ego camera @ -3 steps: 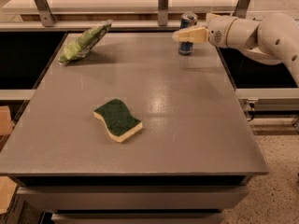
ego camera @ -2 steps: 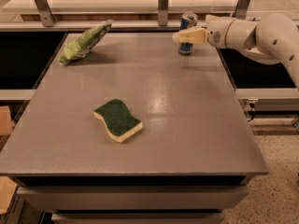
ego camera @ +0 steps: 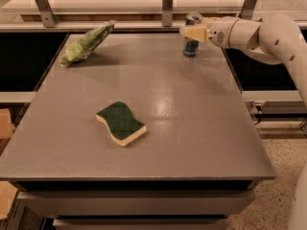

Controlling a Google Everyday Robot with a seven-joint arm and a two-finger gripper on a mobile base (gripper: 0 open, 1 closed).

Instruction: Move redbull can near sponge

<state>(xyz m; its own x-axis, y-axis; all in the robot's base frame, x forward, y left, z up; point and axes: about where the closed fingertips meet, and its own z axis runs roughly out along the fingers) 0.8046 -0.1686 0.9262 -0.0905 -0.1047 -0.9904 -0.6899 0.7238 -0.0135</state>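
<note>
The redbull can (ego camera: 191,48), slim, blue and silver, stands upright at the far right of the grey table (ego camera: 201,128). My gripper (ego camera: 188,32) reaches in from the right at the can's mid-height, and its pale tip crosses in front of the can, hiding its middle. The sponge (ego camera: 121,123), dark green on top over pale yellow foam, lies flat left of the table's centre, well away from the can and nearer the front.
A light green snack bag (ego camera: 86,43) lies at the far left of the table. Metal posts (ego camera: 167,4) and a rail run along the back edge. My white arm (ego camera: 268,35) hangs over the table's right edge.
The gripper has closed about halfway and has stayed at the can with a very slight shift. The can, sponge and bag have not moved.
</note>
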